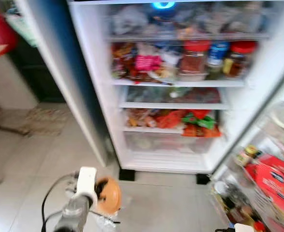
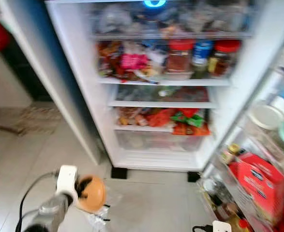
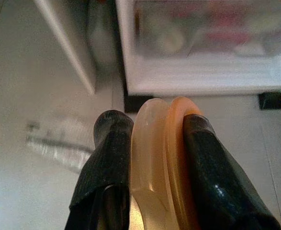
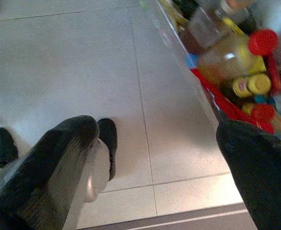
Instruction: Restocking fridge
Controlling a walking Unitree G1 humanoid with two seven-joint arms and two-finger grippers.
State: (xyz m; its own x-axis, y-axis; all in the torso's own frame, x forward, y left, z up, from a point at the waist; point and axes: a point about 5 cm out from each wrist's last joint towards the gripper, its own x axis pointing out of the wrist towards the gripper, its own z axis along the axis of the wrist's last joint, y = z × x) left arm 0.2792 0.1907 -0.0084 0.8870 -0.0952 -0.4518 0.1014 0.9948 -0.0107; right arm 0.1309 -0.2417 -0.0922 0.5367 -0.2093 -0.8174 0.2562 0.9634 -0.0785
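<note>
Over on the left a dark cabinet (image 1: 33, 72) stands against the wall, with a worn mat (image 1: 45, 121) on the pale tiled floor (image 1: 30, 164) in front of it. A plain panel stands left of the fridge, its blue face turned toward the fridge.

Low down, the left gripper (image 3: 152, 139) is held out above the tiles, short of the fridge's foot. Its two black fingers (image 3: 109, 153) are pinched on a round orange container (image 1: 108, 195), gripping it edge-on by the rim, so a paler lid and a deeper orange body sit side by side between the pads. A black cable (image 1: 50, 198) loops off the silver arm behind it. A scrap of crumpled clear plastic (image 1: 103, 222) lies on the floor just below the container.

The open fridge (image 1: 96, 96) takes up the middle. Its top shelf holds blurred bags under a blue light (image 1: 163, 5); the next shelf carries a pink packet (image 1: 146, 62) and red-lidded jars (image 1: 195, 58) with a blue-lidded one (image 1: 218, 52) between them. Lower down are red and green packets (image 1: 195, 122), and a clear drawer (image 1: 166, 142) sits at the bottom.

To the right, the fridge door's racks hold a red carton (image 1: 272, 181), a yellow-capped jar (image 1: 249, 151) and a yellow bottle with a red cap (image 4: 236, 57). The right gripper (image 4: 157, 148) hangs low beside that door over the tiles, its fingers (image 4: 59, 158) spread wide with nothing between them.
</note>
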